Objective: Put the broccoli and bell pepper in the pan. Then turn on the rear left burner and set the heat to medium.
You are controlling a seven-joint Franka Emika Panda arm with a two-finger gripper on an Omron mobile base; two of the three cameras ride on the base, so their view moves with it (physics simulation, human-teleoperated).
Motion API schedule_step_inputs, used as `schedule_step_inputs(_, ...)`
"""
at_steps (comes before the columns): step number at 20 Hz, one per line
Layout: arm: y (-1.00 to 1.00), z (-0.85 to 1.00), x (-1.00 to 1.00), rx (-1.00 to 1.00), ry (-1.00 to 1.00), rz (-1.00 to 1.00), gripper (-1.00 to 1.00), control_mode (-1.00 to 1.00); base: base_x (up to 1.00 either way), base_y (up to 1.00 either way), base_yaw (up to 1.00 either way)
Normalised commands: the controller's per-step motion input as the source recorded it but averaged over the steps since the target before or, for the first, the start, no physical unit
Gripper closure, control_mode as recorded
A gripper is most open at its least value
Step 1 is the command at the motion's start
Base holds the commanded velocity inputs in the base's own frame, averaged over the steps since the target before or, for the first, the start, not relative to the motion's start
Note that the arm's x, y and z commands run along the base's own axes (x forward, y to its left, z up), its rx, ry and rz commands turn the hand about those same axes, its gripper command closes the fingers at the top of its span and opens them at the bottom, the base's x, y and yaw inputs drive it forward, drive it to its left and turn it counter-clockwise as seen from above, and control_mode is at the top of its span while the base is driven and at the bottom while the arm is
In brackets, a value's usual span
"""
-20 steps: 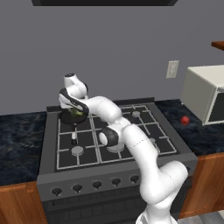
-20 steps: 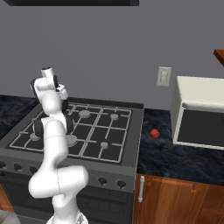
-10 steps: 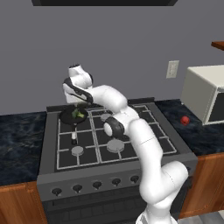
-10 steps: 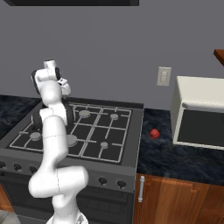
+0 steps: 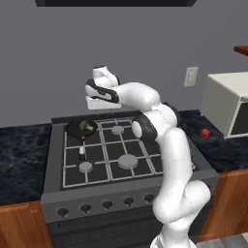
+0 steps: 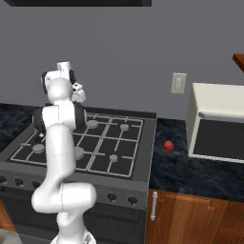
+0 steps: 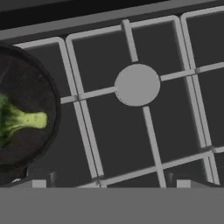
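Note:
The black pan [image 5: 77,130] sits on the rear left burner of the stove, and the green broccoli [image 5: 87,126] lies inside it. In the hand view the pan [image 7: 33,94] is at the left edge with the broccoli [image 7: 19,119] in it. My gripper [image 5: 97,104] hangs above the stove, just right of the pan, and it is open and empty. Its fingertips [image 7: 38,183] stand wide apart at the bottom of the hand view. The red bell pepper [image 5: 205,133] rests on the dark counter to the right of the stove, also seen as bell pepper [image 6: 168,146].
A round grey burner cap [image 7: 137,84] lies below the hand. A white microwave [image 6: 219,123] stands on the counter at the right. A row of knobs [image 5: 106,206] runs along the stove front. A wall socket [image 6: 178,83] is behind the counter.
My hand has risen from just over the pan and shifted to the right. The broccoli stays in the pan. The jaws have remained open.

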Motion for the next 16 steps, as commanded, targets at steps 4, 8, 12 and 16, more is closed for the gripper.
schedule_step_inputs(4, -0.67, -0.04, -0.62, 0.05, -0.15, 0.00, -1.00, -1.00, 0.00, 0.00, 0.00)
schedule_step_inputs(8, -0.57, 0.02, -0.71, 0.04, -0.15, 0.00, -1.00, -1.00, 0.00, 0.00, 0.00)
schedule_step_inputs(12, -0.59, 0.39, -0.47, 0.04, -0.08, 0.00, -1.00, -1.00, 0.00, 0.00, 0.00)
schedule_step_inputs(16, -0.68, 0.41, -0.26, 0.02, 0.00, 0.00, -1.00, -1.00, 0.00, 0.00, 0.00)
